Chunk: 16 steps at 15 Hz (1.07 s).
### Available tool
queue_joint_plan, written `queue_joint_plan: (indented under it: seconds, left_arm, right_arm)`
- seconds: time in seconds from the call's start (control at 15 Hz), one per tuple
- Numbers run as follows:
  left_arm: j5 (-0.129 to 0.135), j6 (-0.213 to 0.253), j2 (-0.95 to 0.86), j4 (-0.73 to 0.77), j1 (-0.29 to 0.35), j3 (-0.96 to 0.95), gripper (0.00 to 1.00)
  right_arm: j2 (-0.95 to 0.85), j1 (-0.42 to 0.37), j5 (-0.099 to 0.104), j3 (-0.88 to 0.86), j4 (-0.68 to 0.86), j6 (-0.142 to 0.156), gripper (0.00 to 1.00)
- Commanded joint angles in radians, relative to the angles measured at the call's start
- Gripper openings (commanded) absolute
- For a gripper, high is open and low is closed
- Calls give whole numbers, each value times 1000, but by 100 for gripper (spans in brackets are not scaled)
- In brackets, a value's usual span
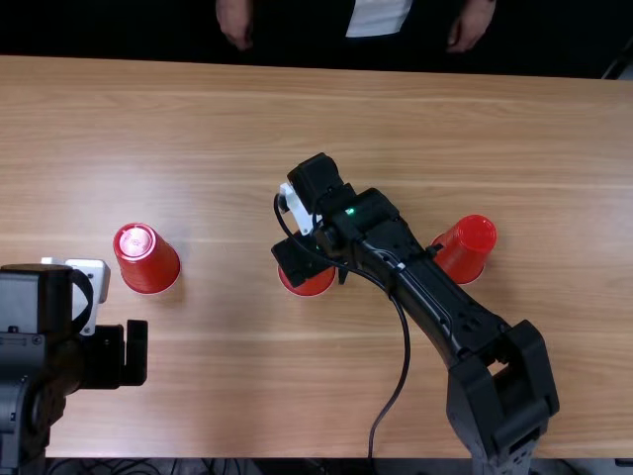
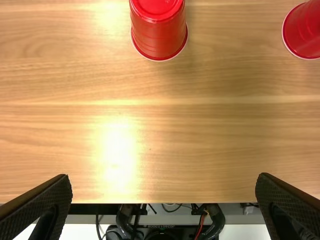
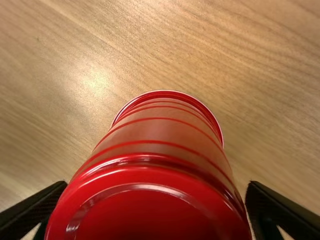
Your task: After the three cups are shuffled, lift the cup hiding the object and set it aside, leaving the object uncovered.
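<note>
You are at the grasp step: your right gripper (image 1: 315, 265) sits down over the middle cup (image 1: 309, 283), and the lift is not yet made. In the right wrist view its two fingers (image 3: 282, 210) stand apart, one on either side of the cup's upturned base. They are close to its wall but, as far as I can judge, not pressing on it. The cup stands mouth down on the table (image 1: 297, 119).

The next move calls for closing the fingers gently on the cup's sides, firmly enough to hold it without crushing the thin plastic. Then raise it straight up so the rim clears whatever lies beneath, carry it to a bare patch of wood and set it down. You cannot tell whether the object is under this cup, since it is hidden.

The left cup (image 1: 146, 259) stands well off to the left. The right cup (image 1: 465, 247) stands to the right and a little farther back, just beside your right arm (image 1: 445, 307), so mind it when you swing the lifted cup away. The far side of the table looks the safer way out.

Your left gripper (image 1: 129, 348) rests at the near left, nearer than the left cup, with its fingers wide apart and nothing between them.
</note>
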Motion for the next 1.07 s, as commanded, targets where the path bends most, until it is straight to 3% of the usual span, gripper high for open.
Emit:
queue_joint_plan:
  seconds: [0.0, 0.07, 0.2, 0.27, 0.53, 1.0]
  left_arm:
    - [11, 9, -9, 1, -8, -18, 100]
    - [11, 9, -9, 1, -8, -18, 100]
    - [11, 9, -9, 1, -8, -18, 100]
    - [11, 9, -9, -1, -8, -18, 100]
    - [10, 9, -10, -1, -14, -18, 100]
    - [10, 9, -10, -1, -36, -30, 100]
  right_arm:
    - [8, 2, -3, 23, 1, 0, 41]
    - [8, 2, -3, 18, 1, 2, 24]
    - [6, 2, -3, 13, 1, 4, 4]
    - [4, 4, -3, 13, -1, 4, 0]
    - [-35, -1, -7, 12, -3, 6, 0]
    - [-359, -23, -5, -60, -9, 6, 0]
